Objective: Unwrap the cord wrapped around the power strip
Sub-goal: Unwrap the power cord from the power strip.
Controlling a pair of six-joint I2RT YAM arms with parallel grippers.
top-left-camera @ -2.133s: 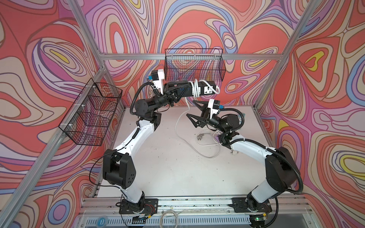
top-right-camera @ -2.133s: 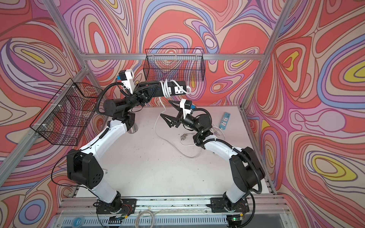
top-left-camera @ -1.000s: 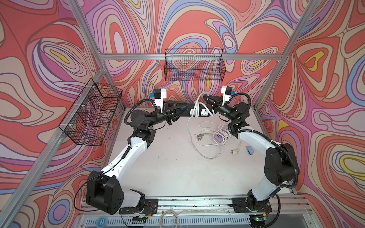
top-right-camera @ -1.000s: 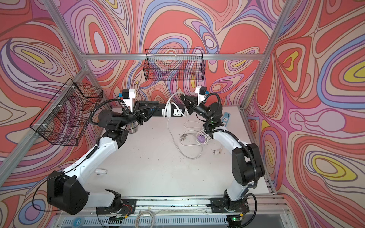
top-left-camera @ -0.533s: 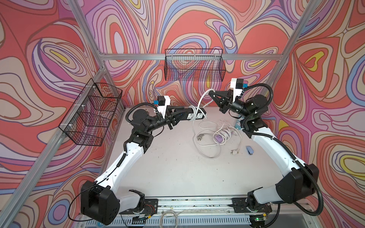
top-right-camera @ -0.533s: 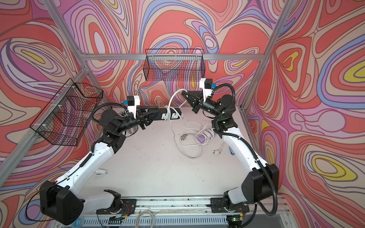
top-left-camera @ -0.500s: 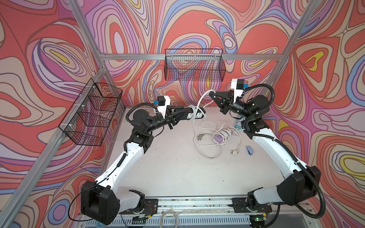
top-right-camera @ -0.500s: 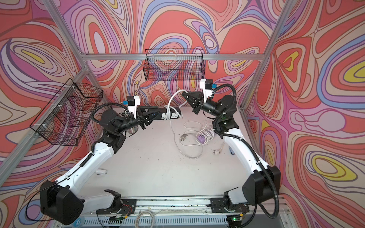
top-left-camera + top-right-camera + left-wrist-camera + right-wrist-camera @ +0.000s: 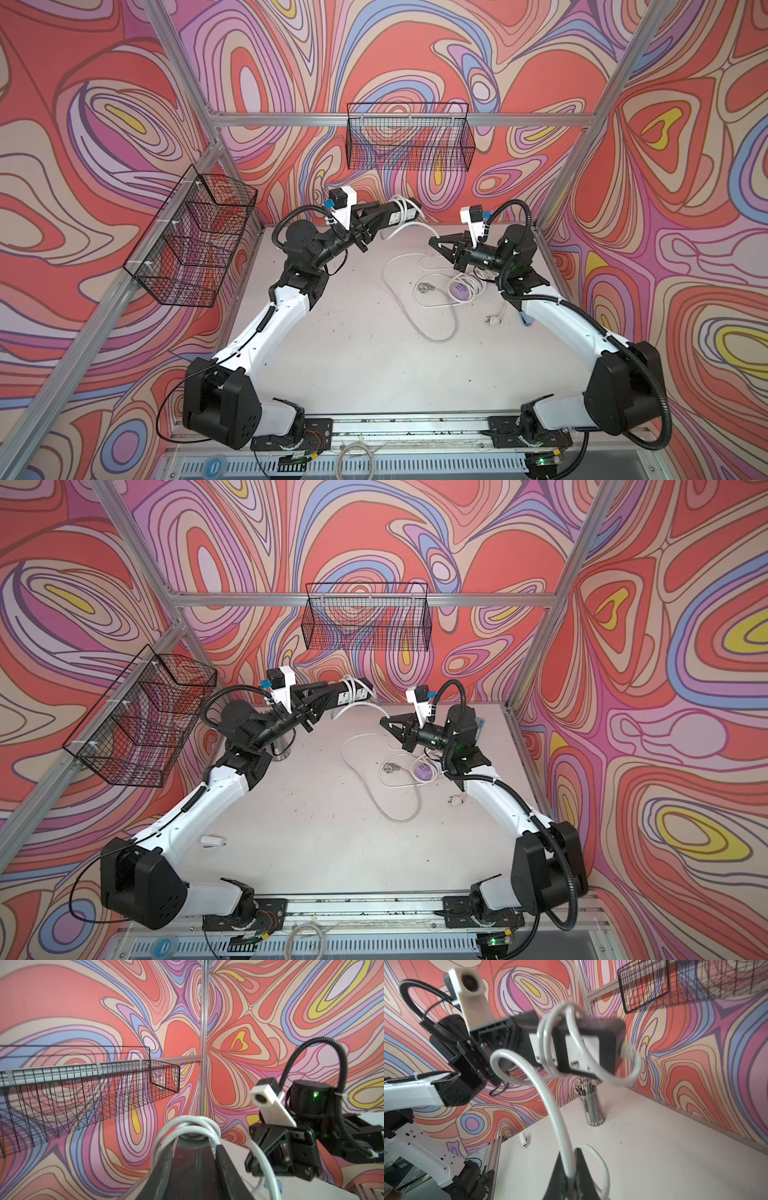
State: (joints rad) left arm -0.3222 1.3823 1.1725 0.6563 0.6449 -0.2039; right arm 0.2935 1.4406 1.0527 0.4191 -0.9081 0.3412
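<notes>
My left gripper [image 9: 384, 212] [image 9: 328, 692] is shut on one end of the black power strip [image 9: 401, 211] [image 9: 353, 692] and holds it in the air near the back wall. The strip [image 9: 193, 1167] sits between the left fingers [image 9: 164, 1163]. The white cord [image 9: 550, 1095] [image 9: 187, 1126] loops around the strip's free end [image 9: 591, 1047]. From there it arcs down to my right gripper [image 9: 434, 241] [image 9: 384, 721] [image 9: 569, 1159], which is shut on it. The rest of the cord [image 9: 415, 316] trails over the table to its plug [image 9: 424, 286].
A purple adapter [image 9: 461, 289] with its own coiled cable lies under the right wrist, with a loose plug [image 9: 494, 320] nearby. A pencil cup [image 9: 591, 1103] [image 9: 282, 746] stands below the strip. Wire baskets hang on the back wall [image 9: 409, 141] and the left wall [image 9: 195, 241].
The right gripper has pulled the cord down and away from the strip's end, toward the table's middle. The left gripper has lowered the strip.
</notes>
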